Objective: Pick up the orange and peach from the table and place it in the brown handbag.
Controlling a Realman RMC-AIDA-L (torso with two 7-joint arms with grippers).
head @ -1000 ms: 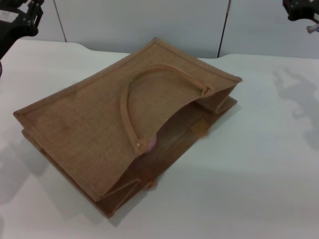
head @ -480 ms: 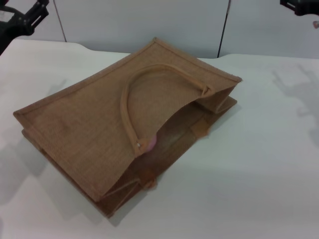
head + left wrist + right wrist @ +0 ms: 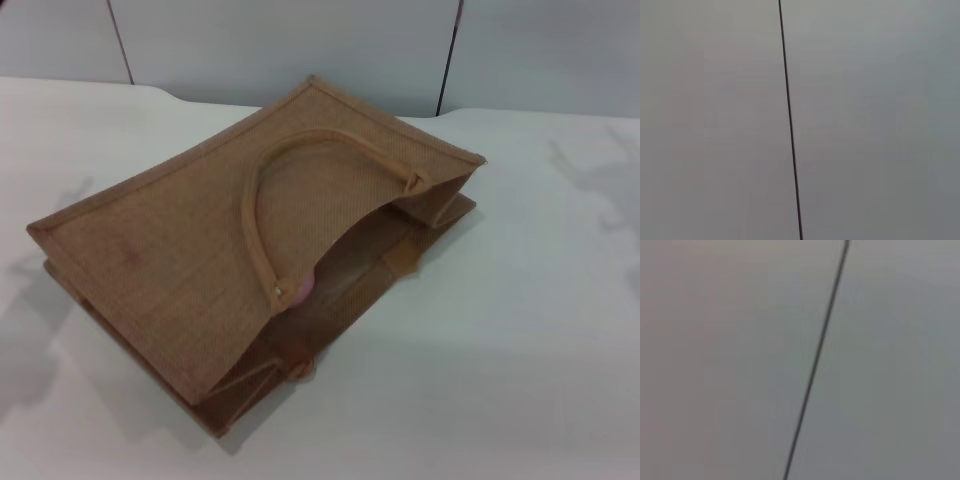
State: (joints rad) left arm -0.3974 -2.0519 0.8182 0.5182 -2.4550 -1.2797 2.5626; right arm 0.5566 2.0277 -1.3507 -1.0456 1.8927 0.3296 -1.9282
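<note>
The brown handbag (image 3: 200,240) lies flat on the white table (image 3: 500,350) in the head view, its mouth facing the right front, one loop handle (image 3: 262,190) curved over its upper side. A small part of the pink peach (image 3: 303,290) shows inside the mouth, just behind the handle's base. The orange is hidden. Neither gripper shows in the head view. Both wrist views show only a grey wall panel with a dark seam.
A grey panelled wall (image 3: 300,40) stands behind the table's far edge. Arm shadows fall on the table at the far left (image 3: 40,270) and far right (image 3: 600,190). Bare table surface lies to the right of and in front of the bag.
Both grippers, seen at the top corners of the head view earlier, have moved up and out of the frame. The bag and peach have not moved.
</note>
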